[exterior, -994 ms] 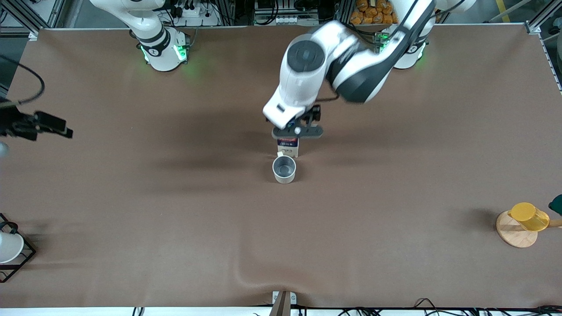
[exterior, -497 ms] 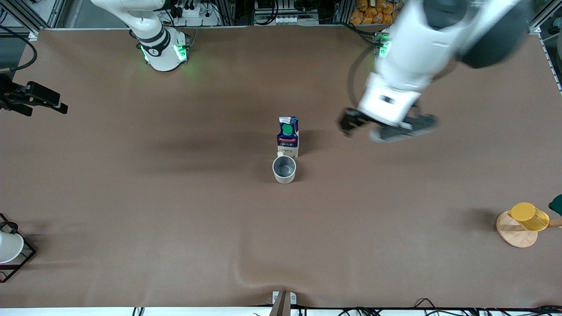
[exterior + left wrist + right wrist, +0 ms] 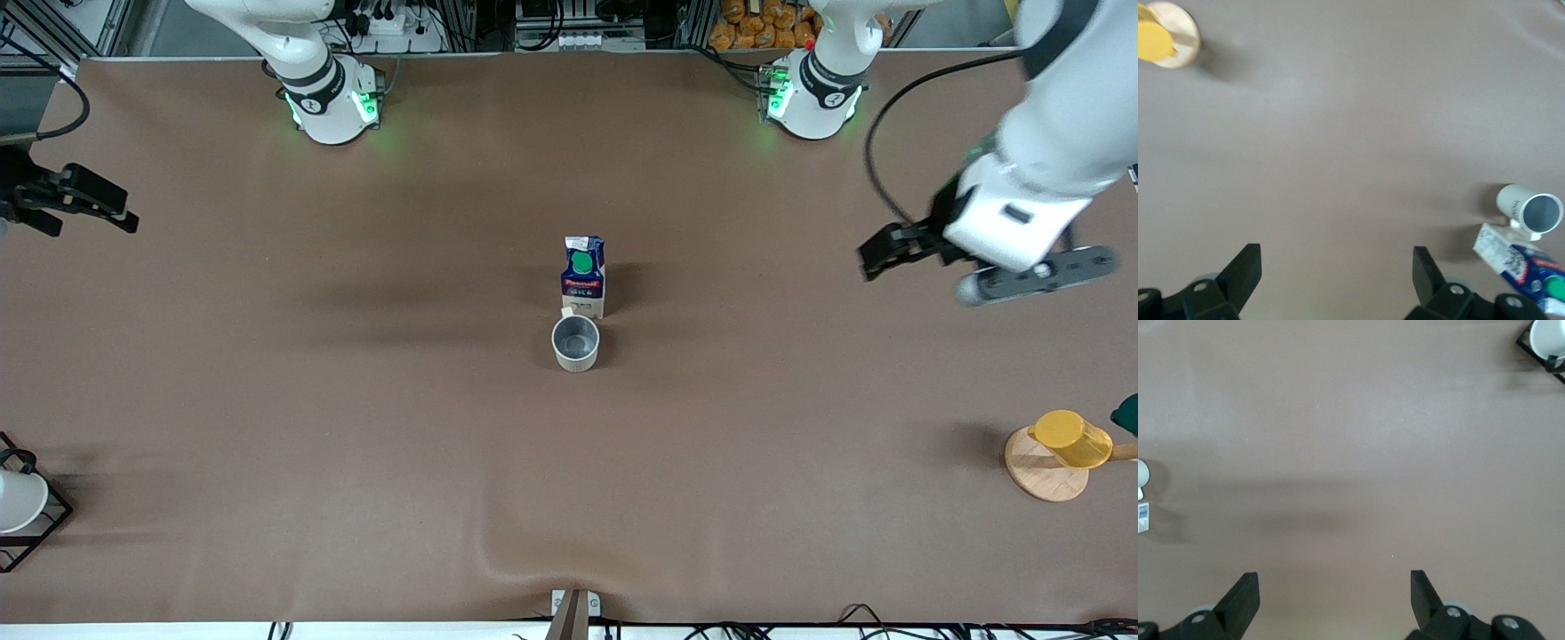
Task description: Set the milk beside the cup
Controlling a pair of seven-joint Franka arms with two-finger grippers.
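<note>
Milk (image 3: pixel 583 276): stood upright mid-surface, long axis vertical, nothing gripping it.
Cup (image 3: pixel 576 342): set just beside the milk, nearer the front camera; handle seems to touch the carton's base.
Left pincer (image 3: pixel 982 267): held wide and empty, over bare surface (image 3: pixel 356 427) toward the left arm's end, well apart from the milk.
Right pincer (image 3: pixel 71 200): spread wide, empty, parked at the right arm's end; this arm waits.
Key relation: placement judged done; neither pincer is close, the left one somewhat nearer the pair.
</note>
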